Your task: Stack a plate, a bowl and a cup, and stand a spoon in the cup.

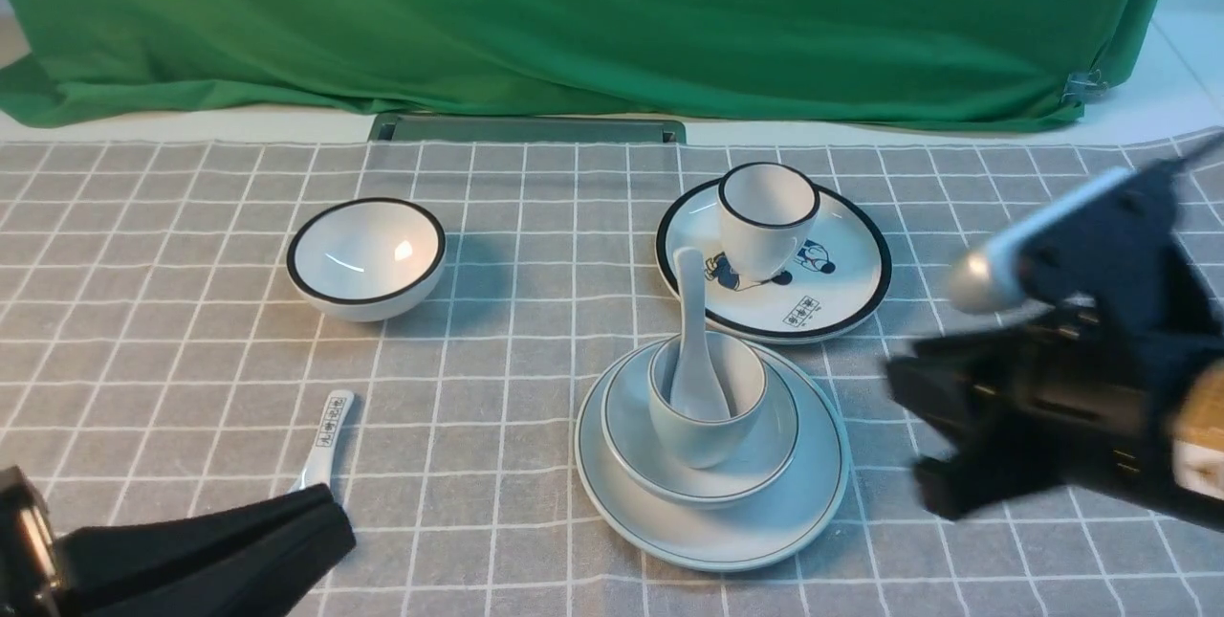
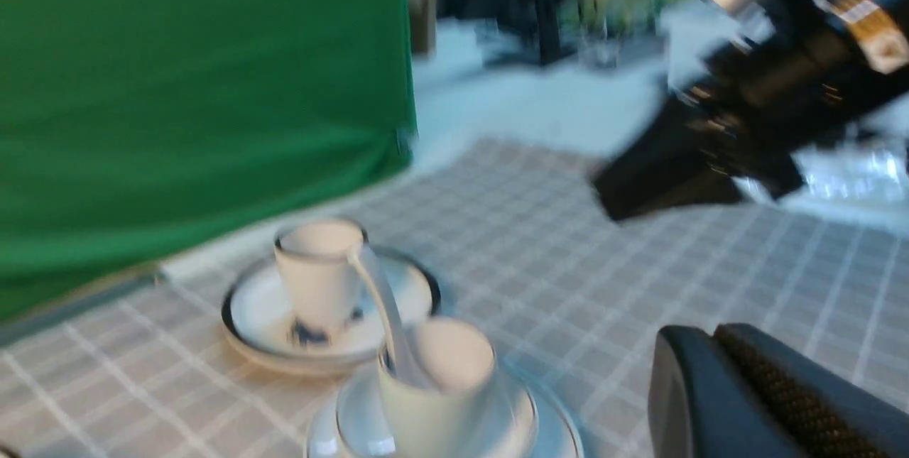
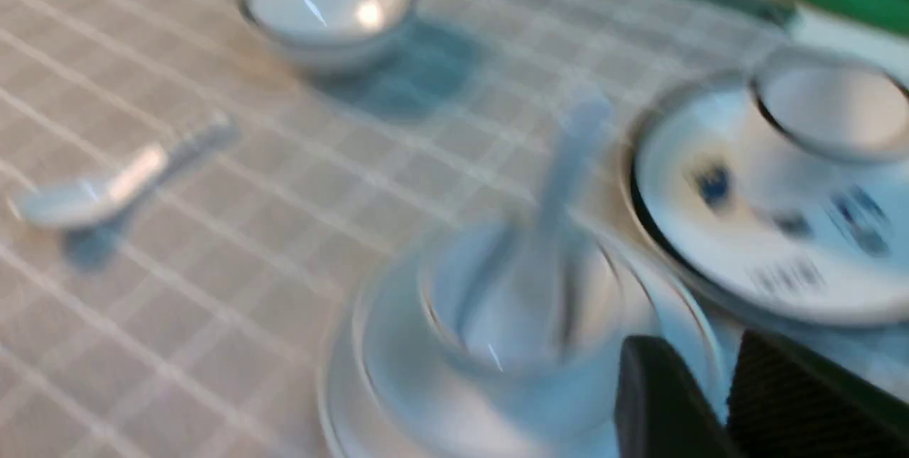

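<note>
The pale plate (image 1: 808,502) lies at the front middle of the checked cloth, with the pale bowl (image 1: 776,435) sitting in it. Inside the bowl stands the plain cup (image 1: 703,435), and the white spoon (image 1: 690,340) stands in the cup, handle up and leaning back. The same stack shows blurred in the right wrist view, spoon (image 3: 561,181) in cup (image 3: 461,302). My right gripper (image 1: 915,435) hangs to the right of the stack, apart from it, blurred, open and empty (image 3: 696,351). My left gripper (image 1: 330,526) lies shut and empty at the front left (image 2: 692,358).
A black-rimmed bowl (image 1: 366,256) stands at the back left. A black-rimmed cartoon plate (image 1: 846,297) behind the stack carries a black-rimmed cup (image 1: 765,215). A printed spoon (image 1: 330,426) lies just beyond my left gripper. Green cloth (image 1: 612,14) closes the back.
</note>
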Motion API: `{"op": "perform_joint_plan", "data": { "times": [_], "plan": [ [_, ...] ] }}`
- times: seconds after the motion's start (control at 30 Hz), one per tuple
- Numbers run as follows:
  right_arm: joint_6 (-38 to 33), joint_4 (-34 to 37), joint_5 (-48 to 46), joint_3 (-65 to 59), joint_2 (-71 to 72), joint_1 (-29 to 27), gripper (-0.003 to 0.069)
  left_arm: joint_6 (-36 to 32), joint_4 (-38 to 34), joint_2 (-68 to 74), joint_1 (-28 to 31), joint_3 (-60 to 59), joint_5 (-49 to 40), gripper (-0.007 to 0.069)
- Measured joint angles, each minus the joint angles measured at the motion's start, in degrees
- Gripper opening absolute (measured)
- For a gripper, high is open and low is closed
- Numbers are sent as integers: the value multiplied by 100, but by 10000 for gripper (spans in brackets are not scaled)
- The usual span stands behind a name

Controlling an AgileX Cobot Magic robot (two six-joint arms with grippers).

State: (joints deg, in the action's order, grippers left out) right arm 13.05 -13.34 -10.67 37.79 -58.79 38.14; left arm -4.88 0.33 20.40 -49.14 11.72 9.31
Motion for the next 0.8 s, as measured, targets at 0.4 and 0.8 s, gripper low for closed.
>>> {"op": "perform_joint_plan", "data": {
  "times": [0.4,0.8],
  "plan": [
    [17,228,-1895,-11,1780,0,179,34,31,-5,0,-1204,1687,9],
    [10,57,-1901,-23,1989,-143,199,34,66,-5,0,-1209,1227,11]
  ]
}}
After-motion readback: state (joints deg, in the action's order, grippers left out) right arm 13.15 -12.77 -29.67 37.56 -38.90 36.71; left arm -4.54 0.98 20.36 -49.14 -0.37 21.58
